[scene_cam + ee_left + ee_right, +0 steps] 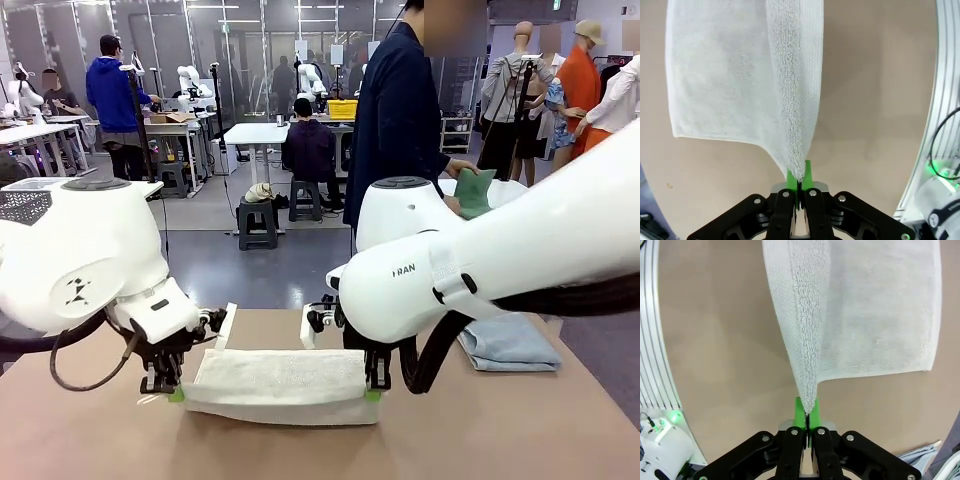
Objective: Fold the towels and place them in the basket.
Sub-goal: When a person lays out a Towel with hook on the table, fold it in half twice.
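Green pads of the left gripper (800,176) are pressed fully together on a corner of the cream-white towel (730,75), with only the thickness of the cloth between them. The right gripper (807,410) mirrors this, clamped tight on the corner at the other end of the same edge. In both wrist views the terry rises from the pinch as a thick, rolled ridge, and the rest of the towel hangs as a sheet over the tan counter (880,100) beyond it.

From the front, the left gripper (175,393) and right gripper (375,392) stand at the two near corners of the towel (280,385), which hangs between them, doubled, with an upper layer over a lower one. Its long edge runs straight from one gripper to the other, level and fairly taut.

Just behind the right arm, toward the counter's right side, the blue-grey towel (510,345) lies folded flat, apart from the cream one. At the far side a person (395,120) stands holding a dark green cloth (472,192).

By my reading, the step in hand is folding the cream-white towel, with one edge gripped at both corners. The next move calls for both arms to travel together at the same height and pace, so the edge stays straight, then to lay it square on the layer below before letting go. If one arm leads, the fold will likely skew. The placing into the basket appears to remain to be done.
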You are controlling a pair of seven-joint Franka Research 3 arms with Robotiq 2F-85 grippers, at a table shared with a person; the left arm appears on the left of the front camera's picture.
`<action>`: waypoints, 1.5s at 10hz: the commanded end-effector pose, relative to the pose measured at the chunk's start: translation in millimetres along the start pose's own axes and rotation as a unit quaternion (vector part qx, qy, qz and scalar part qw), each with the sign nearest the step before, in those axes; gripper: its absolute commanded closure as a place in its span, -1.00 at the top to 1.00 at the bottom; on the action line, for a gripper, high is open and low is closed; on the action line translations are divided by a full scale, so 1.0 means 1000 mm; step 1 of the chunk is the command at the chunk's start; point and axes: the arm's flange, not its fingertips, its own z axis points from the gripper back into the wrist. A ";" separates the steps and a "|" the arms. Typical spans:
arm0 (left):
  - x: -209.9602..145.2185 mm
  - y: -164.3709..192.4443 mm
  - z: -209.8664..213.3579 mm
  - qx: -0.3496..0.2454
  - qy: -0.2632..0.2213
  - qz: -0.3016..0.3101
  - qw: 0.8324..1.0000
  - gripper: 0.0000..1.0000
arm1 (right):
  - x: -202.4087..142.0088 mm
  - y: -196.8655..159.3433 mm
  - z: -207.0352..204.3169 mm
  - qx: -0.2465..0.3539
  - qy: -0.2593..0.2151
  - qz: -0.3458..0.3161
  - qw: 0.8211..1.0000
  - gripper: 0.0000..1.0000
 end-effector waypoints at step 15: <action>0.003 0.138 -0.026 0.000 0.023 0.036 0.999 -0.93 | 0.015 -0.139 -0.022 -0.024 0.010 0.004 1.000 -0.94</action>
